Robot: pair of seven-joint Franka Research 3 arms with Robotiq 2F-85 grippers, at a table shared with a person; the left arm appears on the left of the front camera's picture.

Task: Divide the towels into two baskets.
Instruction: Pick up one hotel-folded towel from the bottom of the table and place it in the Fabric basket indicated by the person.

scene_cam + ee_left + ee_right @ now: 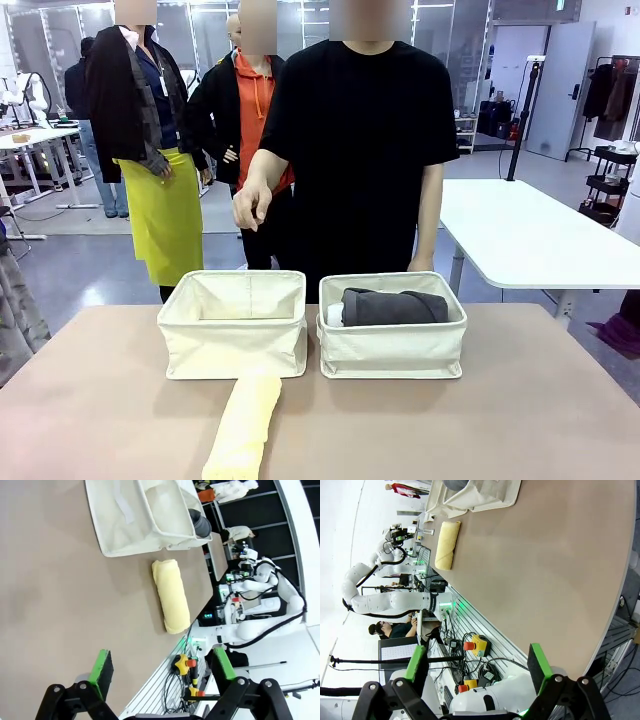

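- Table (560, 400): tan surface filling the lower half of the front frame.
- Baskets: left basket (232, 340) at centre-left and right basket (392, 350) at centre-right, side by side, nearly touching.
- Dark grey towel (392, 306): lies inside the right basket; a white towel (335, 315) shows at that basket's left end.
- Pale yellow towel (246, 425): lies on the table at lower centre of the front frame, just in front of the left basket.
- Left gripper (162, 672): bottom of the left wrist frame, fingers spread apart, holding nothing.
- Right gripper (479, 667): bottom of the right wrist frame, fingers spread apart, holding nothing.
- Person's hand (252, 205): raised above the left basket, upper centre-left.
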